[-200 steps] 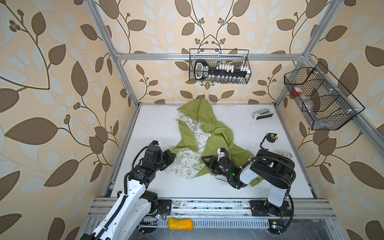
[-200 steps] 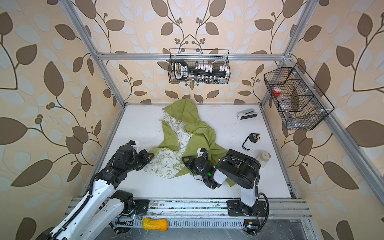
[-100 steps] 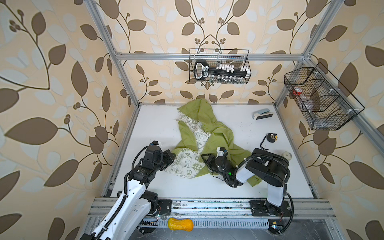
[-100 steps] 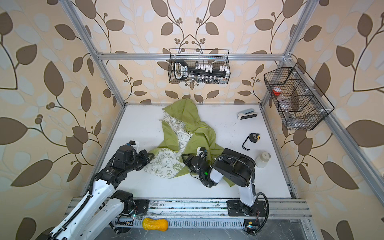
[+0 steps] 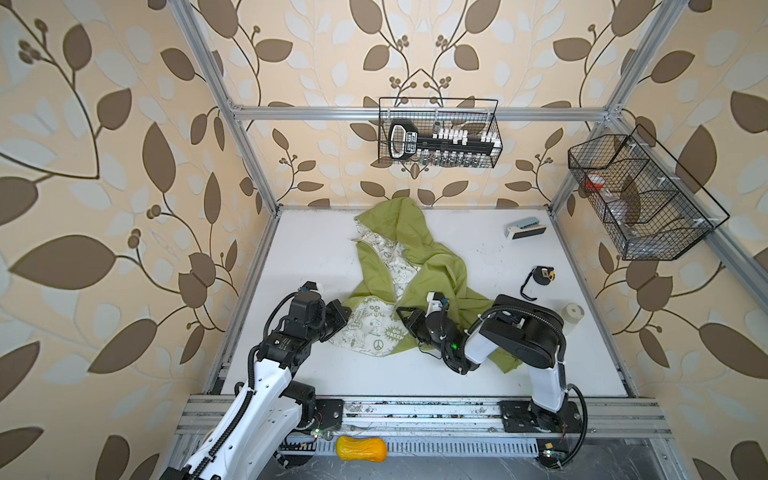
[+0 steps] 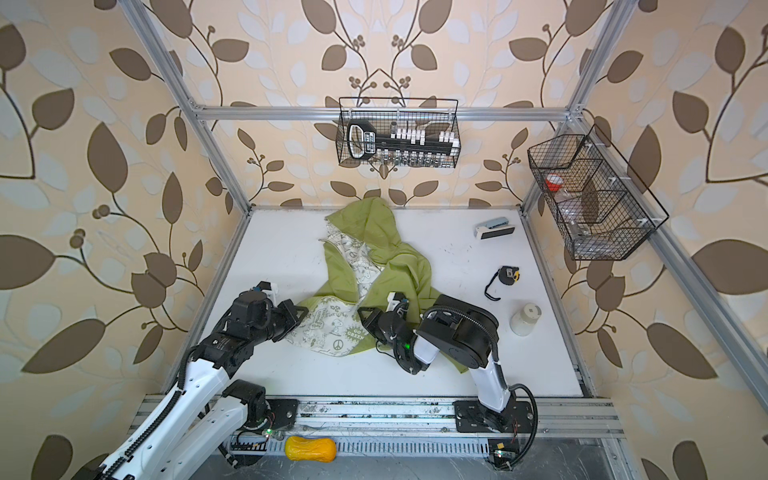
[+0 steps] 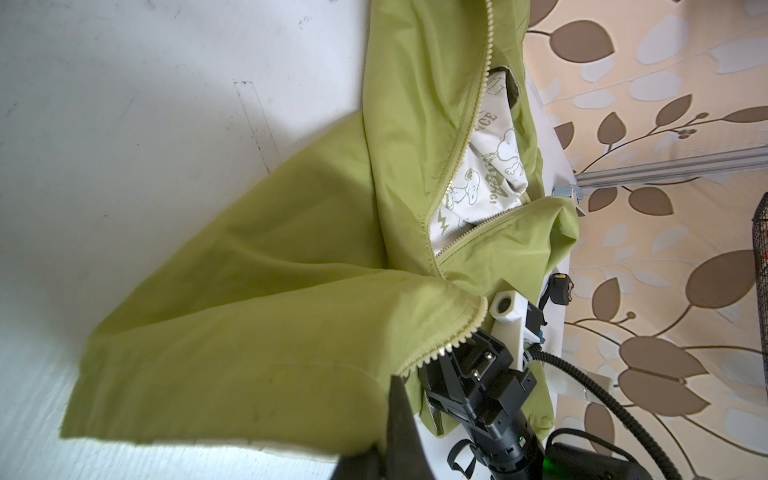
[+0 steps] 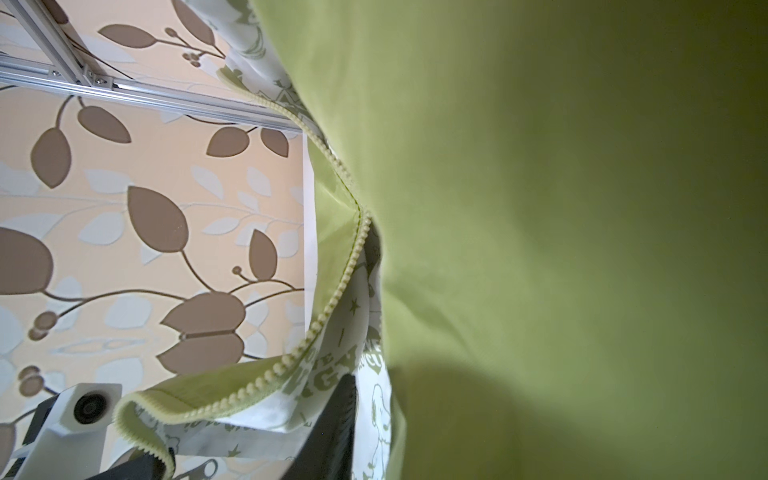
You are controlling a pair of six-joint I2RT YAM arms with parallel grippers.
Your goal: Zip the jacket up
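Your left gripper [image 5: 341, 319] has its fingers pressed together on the near-left edge of the jacket [image 5: 419, 257]. In the left wrist view one dark finger [image 7: 400, 419] disappears under the green hem, which lifts off the table to meet it. Your right gripper [image 5: 404, 316] sits at the inner edge of the other front panel. In the right wrist view its dark finger [image 8: 334, 419] lies against the printed lining [image 8: 374, 399]. You cannot tell from any view how wide those fingers stand or whether they pinch the cloth. In both top views a turned-out flap of lining lies between your two grippers.

There is one jacket: olive-green, thin and hooded. It lies crumpled in the middle of the white table [image 5: 307, 249], hood at the back wall and hem toward the front rail. It is unzipped, and two rows of pale zipper teeth [image 7: 457, 149] run apart with lining showing between them. The white lining carries green prints: a peace sign, a "GO GREEN" badge and a cartoon dog.

On the table's right side you have one stapler [image 5: 524, 227], one tape measure [image 5: 542, 274] and one white cylindrical container [image 5: 571, 318], all apart from the jacket. Two black wire baskets hang on the walls, one at the back [image 5: 440, 137] and one on the right [image 5: 640, 199]. One yellow gourd-shaped object [image 5: 360, 454] lies in front of the front rail.
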